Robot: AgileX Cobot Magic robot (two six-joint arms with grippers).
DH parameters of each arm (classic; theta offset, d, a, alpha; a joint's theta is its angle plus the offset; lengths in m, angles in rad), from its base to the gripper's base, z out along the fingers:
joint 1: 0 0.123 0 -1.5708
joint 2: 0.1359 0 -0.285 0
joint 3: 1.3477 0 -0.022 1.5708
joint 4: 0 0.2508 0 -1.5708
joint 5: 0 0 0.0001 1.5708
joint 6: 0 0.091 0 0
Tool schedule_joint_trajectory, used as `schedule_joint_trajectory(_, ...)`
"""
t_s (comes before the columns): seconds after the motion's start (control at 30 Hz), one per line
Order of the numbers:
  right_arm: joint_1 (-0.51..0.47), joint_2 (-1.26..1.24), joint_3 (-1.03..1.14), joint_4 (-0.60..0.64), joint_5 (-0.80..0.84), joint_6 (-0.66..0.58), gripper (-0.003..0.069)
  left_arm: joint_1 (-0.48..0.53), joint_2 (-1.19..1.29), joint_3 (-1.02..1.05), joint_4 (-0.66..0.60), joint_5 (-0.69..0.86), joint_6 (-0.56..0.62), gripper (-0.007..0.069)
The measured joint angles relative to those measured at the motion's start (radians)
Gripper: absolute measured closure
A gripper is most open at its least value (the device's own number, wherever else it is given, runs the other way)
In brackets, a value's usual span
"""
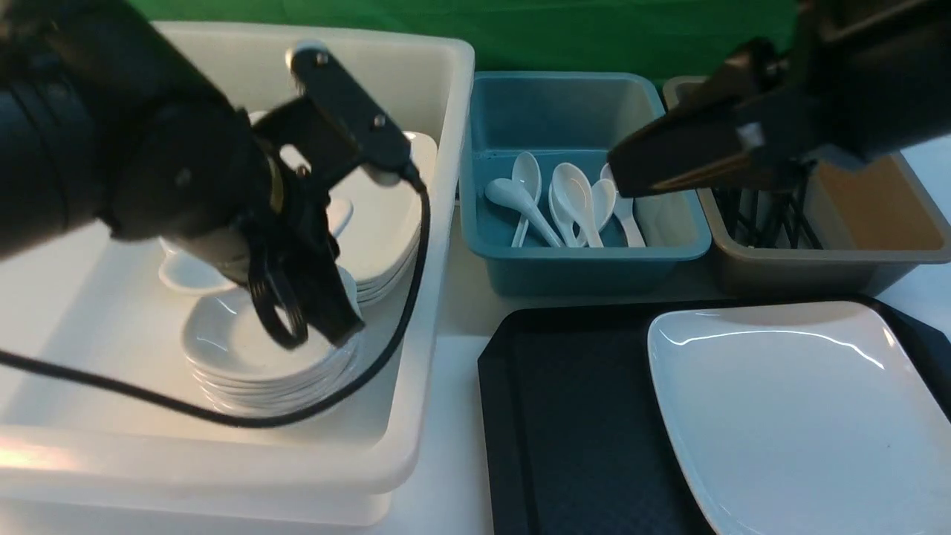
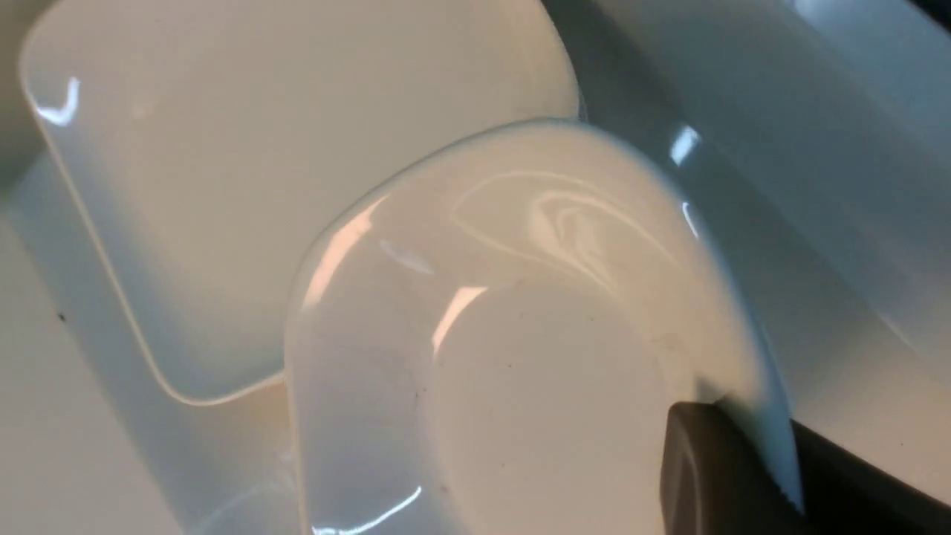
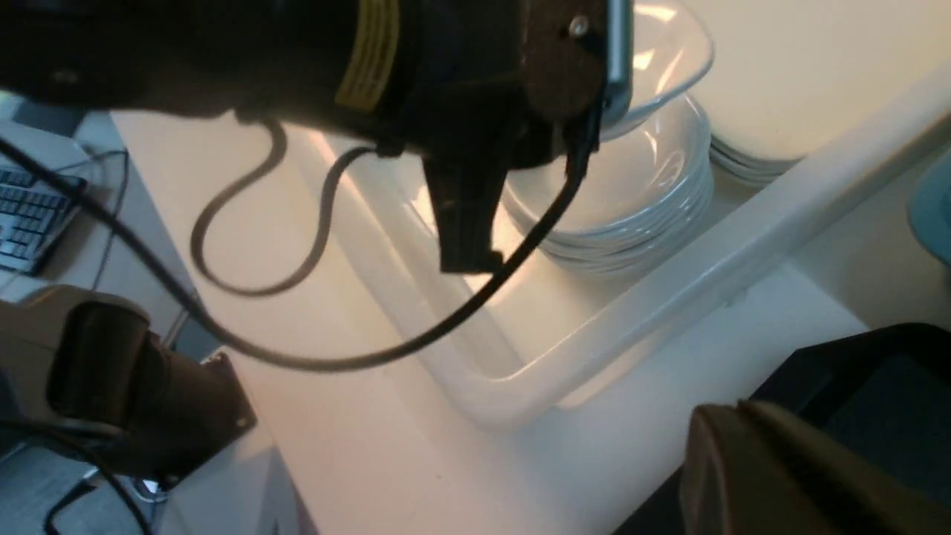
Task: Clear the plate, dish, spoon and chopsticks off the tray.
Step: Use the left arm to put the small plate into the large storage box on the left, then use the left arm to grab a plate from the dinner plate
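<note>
We are looking at the left tool hanging over the white tub, its jaws nearly closed and pinching the rim of the dish. In the left wrist view one dark finger is pressing inside the rim and the other is showing just outside it. The dish is hovering, tilted, above a stack of small bowls, and a stack of square plates is lying just behind in the same tub. The right tool is reaching leftward with its jaws pressed fully together, gripping nothing that we are able to see. Its tip is hanging over the right part of the teal bin, where several white spoons are lying. The chopsticks are showing as black sticks in the brown bin, partly hidden by that arm. The plate is lying flat on the right part of the tray, which is resting on the white surface in front of the two bins.
</note>
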Motion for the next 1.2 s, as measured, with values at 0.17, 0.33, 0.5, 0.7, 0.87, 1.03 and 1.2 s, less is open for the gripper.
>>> schedule_joint_trajectory(0.17, 0.045, 0.084, -0.064, -0.041, -0.006, 0.030, 0.0636, 0.000, 0.000, 0.100, 0.023, -0.123, -0.037, 0.0601)
schedule_joint_trajectory(0.33, 0.048, 0.098, -0.082, -0.047, -0.021, 0.041, 0.0636, 0.000, 0.000, 0.139, 0.021, -0.163, -0.037, 0.0601)
schedule_joint_trajectory(0.5, 0.048, 0.097, -0.084, -0.049, -0.024, 0.041, 0.0636, 0.000, 0.000, 0.151, -0.010, -0.166, -0.042, 0.0573)
schedule_joint_trajectory(0.7, 0.048, 0.097, -0.084, -0.049, -0.021, 0.041, 0.0636, 0.000, 0.000, 0.151, -0.010, -0.168, -0.063, 0.0423)
schedule_joint_trajectory(0.87, 0.048, 0.070, -0.084, -0.098, -0.010, 0.042, 0.0634, 0.000, -0.010, 0.151, -0.016, -0.167, -0.127, 0.0269)
schedule_joint_trajectory(1.03, 0.048, -0.028, -0.085, -0.319, 0.019, 0.104, 0.0631, 0.000, -0.064, 0.077, -0.146, -0.144, -0.230, 0.0201)
schedule_joint_trajectory(1.2, 0.048, -0.123, -0.085, -0.570, 0.131, 0.203, 0.0631, 0.000, -0.067, -0.038, -0.360, -0.116, -0.197, 0.0300)
